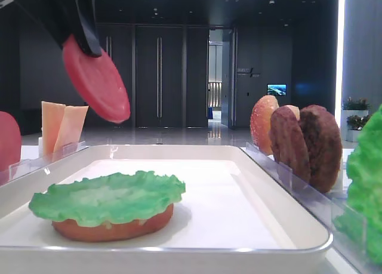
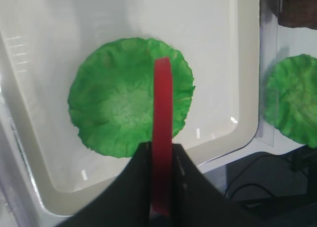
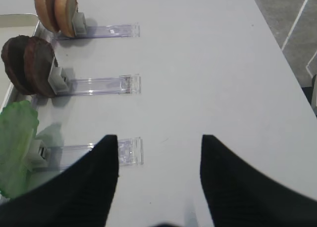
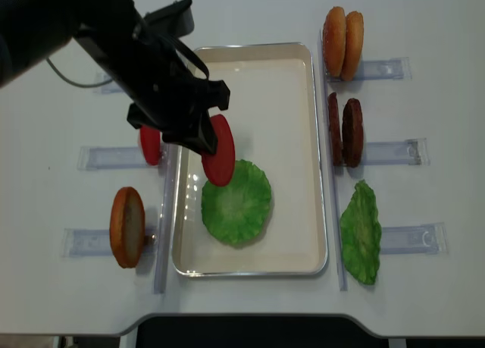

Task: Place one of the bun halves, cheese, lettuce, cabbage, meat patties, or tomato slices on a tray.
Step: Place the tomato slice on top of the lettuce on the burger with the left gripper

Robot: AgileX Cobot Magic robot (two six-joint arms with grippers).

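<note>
My left gripper (image 4: 203, 139) is shut on a red tomato slice (image 4: 219, 161), held on edge above the white tray (image 4: 318, 151). In the left wrist view the tomato slice (image 2: 162, 108) stands between the two fingers of the left gripper (image 2: 162, 155), right over the lettuce (image 2: 119, 103). That ruffled green lettuce (image 1: 107, 197) lies flat on a bun half (image 1: 113, 227) in the tray's near part. The tomato slice (image 1: 96, 80) hangs well above the tray floor. My right gripper (image 3: 159, 138) is open over bare white table, with nothing between its fingers.
Clear racks right of the tray hold two bun halves (image 4: 342, 33), two meat patties (image 4: 342, 132) and another lettuce leaf (image 4: 360, 230). Left of the tray stand a tomato slice (image 4: 150, 145), a bun half (image 4: 126, 227) and cheese slices (image 1: 62, 128).
</note>
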